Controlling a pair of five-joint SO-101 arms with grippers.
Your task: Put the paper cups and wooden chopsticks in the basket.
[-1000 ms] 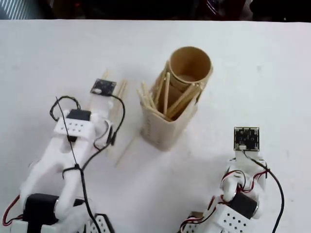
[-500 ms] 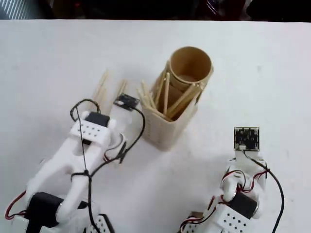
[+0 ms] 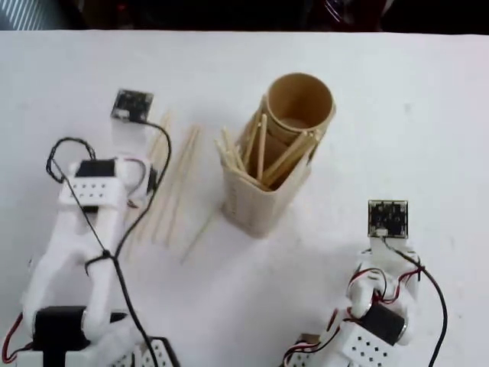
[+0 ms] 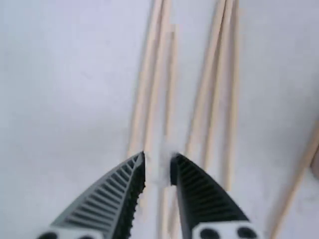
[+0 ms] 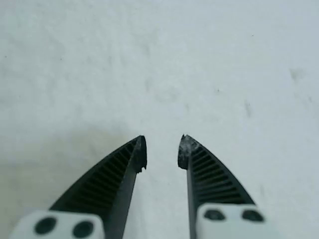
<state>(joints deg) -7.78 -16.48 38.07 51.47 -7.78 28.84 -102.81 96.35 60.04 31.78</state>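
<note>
Left gripper (image 4: 158, 167) swung back, slightly parted, over chopsticks (image 4: 149, 74).

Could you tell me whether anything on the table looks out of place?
Yes: several chopsticks lie loose on the table beside the basket rather than in it, and one lies askew, apart from the rest.
</note>
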